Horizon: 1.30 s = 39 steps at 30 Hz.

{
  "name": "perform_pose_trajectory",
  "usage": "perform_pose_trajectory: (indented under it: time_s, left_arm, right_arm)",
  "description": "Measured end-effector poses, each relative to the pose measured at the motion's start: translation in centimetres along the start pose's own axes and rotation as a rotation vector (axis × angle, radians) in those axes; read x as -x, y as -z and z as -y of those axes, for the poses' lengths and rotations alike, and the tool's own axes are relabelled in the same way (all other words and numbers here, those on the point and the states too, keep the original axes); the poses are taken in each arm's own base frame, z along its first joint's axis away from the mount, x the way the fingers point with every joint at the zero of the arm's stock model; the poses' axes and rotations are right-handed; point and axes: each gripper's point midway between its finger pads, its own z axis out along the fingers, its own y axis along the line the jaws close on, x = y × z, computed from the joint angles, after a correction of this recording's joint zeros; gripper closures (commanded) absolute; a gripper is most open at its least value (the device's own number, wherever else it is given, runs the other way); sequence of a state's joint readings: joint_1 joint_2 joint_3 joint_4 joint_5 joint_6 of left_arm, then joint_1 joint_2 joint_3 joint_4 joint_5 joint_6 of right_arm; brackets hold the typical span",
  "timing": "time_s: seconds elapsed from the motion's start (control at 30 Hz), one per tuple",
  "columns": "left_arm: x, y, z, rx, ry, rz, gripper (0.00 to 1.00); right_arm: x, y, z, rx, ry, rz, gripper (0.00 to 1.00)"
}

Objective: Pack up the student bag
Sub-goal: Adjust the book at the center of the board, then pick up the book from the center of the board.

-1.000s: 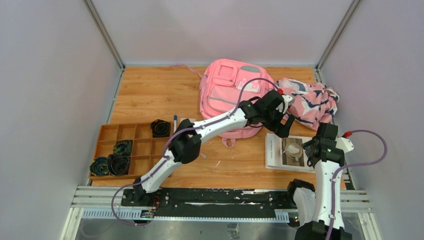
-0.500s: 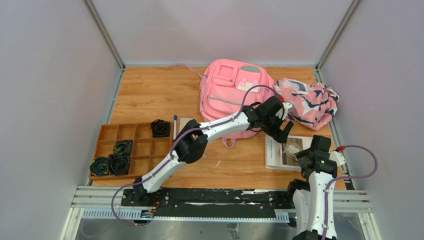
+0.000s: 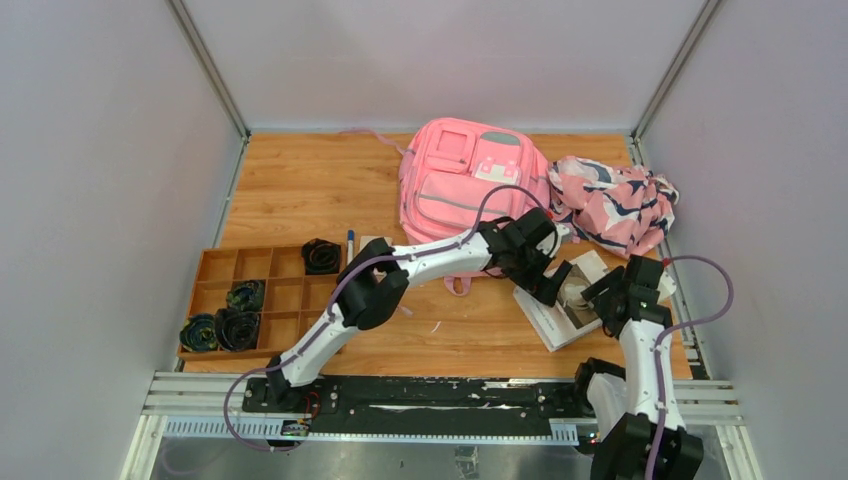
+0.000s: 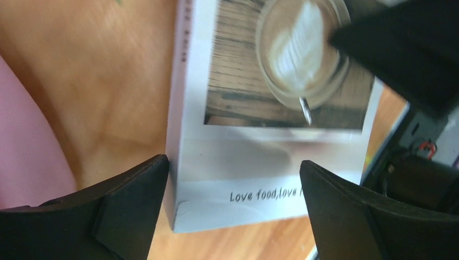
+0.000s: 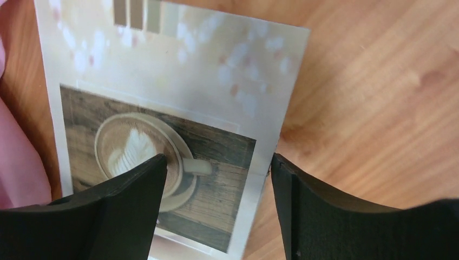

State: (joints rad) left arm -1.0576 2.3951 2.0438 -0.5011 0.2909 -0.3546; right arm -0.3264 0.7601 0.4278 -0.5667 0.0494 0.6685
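As we read the step: both arms crowd over the book [image 3: 550, 320], and we judge this to be a pickup of it for the student bag, with no lift begun.
Book: a white cover with a coffee-cup photo. It lies flat-looking and askew on the wooden table [image 3: 300, 190].
Student bag [image 3: 465, 185]: just behind the book, front pockets up. We cannot see an open mouth from any view.
Left gripper [image 4: 233, 165]: the claw is spread wide and clamps nothing. One finger sits at one long edge of the book and the other near the opposite edge.
Right gripper [image 5: 216, 160]: the claw is also apart, held over the photo on the cover and holding nothing.
Pink cloth [image 3: 615, 205]: behind the book, beside the bag and apart from both claws.
Risk, collision: we have two claws over one thin book, so either closing or dropping could knock into the other.
Risk, grip: if we squeeze the book across its width while it lies flat, the cover may bow or the book may skid on the wood.
Risk, bag: if its opening is shut or faces away from the book, we would end up pushing the book against fabric.
Risk, snag: the left arm reaches low over the bag's near edge and could drag it.
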Motion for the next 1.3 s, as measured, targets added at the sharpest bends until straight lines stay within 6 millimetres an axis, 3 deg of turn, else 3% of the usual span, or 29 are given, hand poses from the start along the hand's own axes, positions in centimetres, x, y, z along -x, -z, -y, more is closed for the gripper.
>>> perform_pose_trajectory:
  time_s: [0.13, 0.23, 0.33, 0.4, 0.57, 0.77, 0.93, 1.3]
  left_arm:
    - [-3.7, 1.7, 2.4, -0.007, 0.024, -0.071, 0.01]
    - [-6.4, 2.8, 5.3, -0.041, 0.032, -0.119, 0.00]
    - [-7.6, 3.5, 7.5, -0.077, 0.022, -0.148, 0.00]
    - [-7.9, 3.9, 8.1, -0.090, 0.020, -0.161, 0.00]
    - [-8.1, 4.7, 7.2, -0.059, 0.034, -0.181, 0.00]
    - [-5.8, 7.9, 6.0, 0.004, 0.043, -0.119, 0.00]
    - [-4.5, 10.8, 4.4, 0.039, 0.058, -0.051, 0.00]
    - [-6.2, 10.7, 2.9, 0.073, 0.041, -0.082, 0.00]
  right_arm:
    - [0.8, -0.6, -1.7, 0.066, 0.079, -0.014, 0.25]
    - [1.1, -0.9, -2.7, 0.114, 0.116, -0.026, 0.25]
    - [1.1, -0.9, -3.4, 0.160, 0.145, -0.024, 0.25]
    - [0.9, -0.8, -3.7, 0.193, 0.160, -0.015, 0.28]
    - [-0.3, -0.4, -3.9, 0.263, 0.184, -0.008, 0.44]
    - [-1.2, 0.9, -5.5, 0.386, 0.207, -0.036, 0.45]
    - [-3.6, 2.4, -7.1, 0.537, 0.243, -0.136, 0.44]
    - [-6.9, 3.0, -6.2, 0.578, 0.217, -0.243, 0.44]
